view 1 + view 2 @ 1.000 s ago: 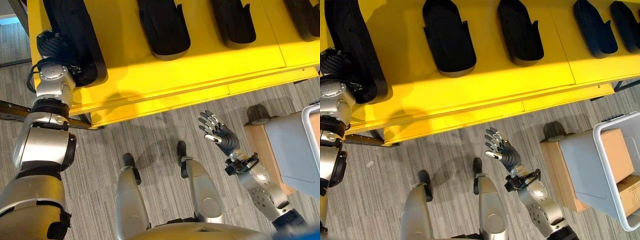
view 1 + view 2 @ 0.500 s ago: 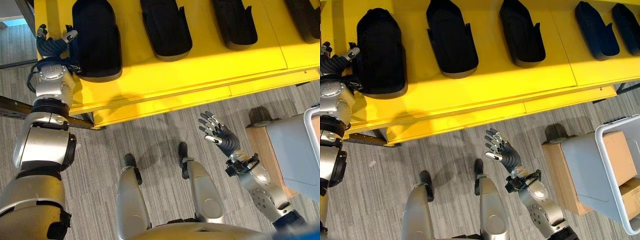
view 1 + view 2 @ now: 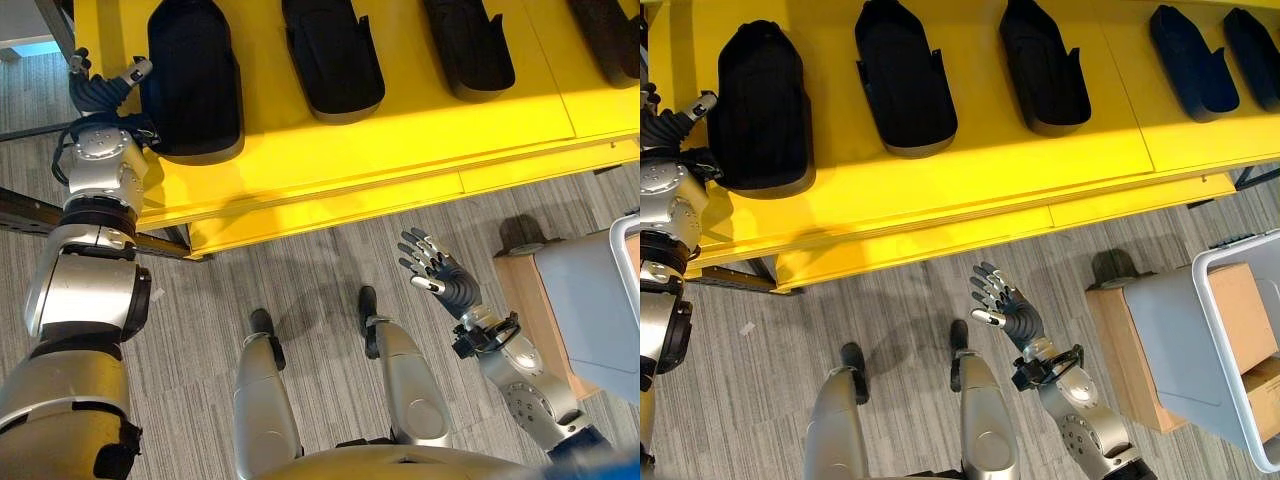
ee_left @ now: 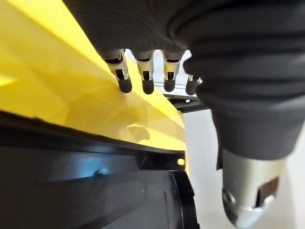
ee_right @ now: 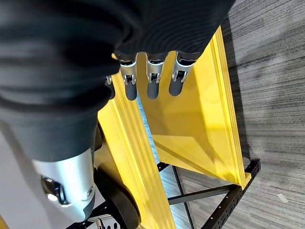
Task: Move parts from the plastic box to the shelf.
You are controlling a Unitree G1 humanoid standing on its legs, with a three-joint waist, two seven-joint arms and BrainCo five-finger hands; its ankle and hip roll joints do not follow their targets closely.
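Several black moulded parts lie in a row on the yellow shelf [image 3: 940, 190]. The leftmost part [image 3: 195, 75] rests flat near the shelf's left end. My left hand [image 3: 100, 88] is open just left of that part, with straight fingers [image 4: 143, 78] and nothing held; the part's black edge [image 4: 95, 191] lies close beside it. My right hand [image 3: 1007, 312] hangs open and empty over the floor in front of the shelf, its fingers [image 5: 152, 76] spread. The grey plastic box [image 3: 1175, 340] stands at the right, apart from both hands.
Other black parts [image 3: 902, 75] [image 3: 1040, 65] [image 3: 1190, 50] fill the shelf to the right. Cardboard boxes [image 3: 1240, 305] lie in the plastic box, which sits on a brown stand [image 3: 1118, 345]. Grey striped floor [image 3: 900, 300] lies between me and the shelf.
The leftmost black part, held at the shelf's left edge a second ago, now lies flat on the shelf. My left hand has let go and opened beside it. The right hand barely moved.
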